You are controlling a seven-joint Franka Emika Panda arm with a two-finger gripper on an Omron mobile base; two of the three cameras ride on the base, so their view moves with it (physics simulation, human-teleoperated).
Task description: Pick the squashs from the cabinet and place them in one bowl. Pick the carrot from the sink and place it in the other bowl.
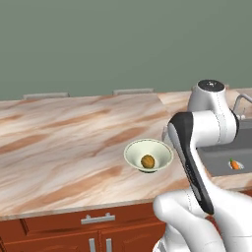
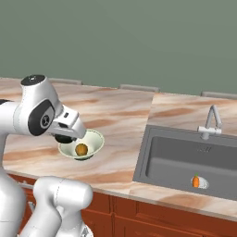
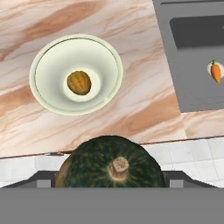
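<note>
Left base view: the pale green-cream bowl [image 1: 148, 155] stands near the front edge of the marbled counter [image 1: 64, 142], with wide bare stone to its left and behind it. A small brownish-orange squash [image 1: 147, 161] lies in its hollow. The arm [image 1: 194, 162] rises just right of the bowl, and the carrot [image 1: 235, 164] lies in the dark grey sink [image 1: 216, 160] beyond.

Right base view: the flaring bowl [image 2: 82, 146] sits partly under the arm's wrist; the sink [image 2: 185, 159] lies well apart to the right, with its slim silver tap [image 2: 211, 121] at the back rim and the stubby carrot [image 2: 196, 182] near its front wall.

Hand view: the gripper [image 3: 111, 181] is clamped on a dark green ribbed squash [image 3: 109, 162] with a tan stem nub, above the counter's front edge, short of the smooth round bowl [image 3: 76, 74].
</note>
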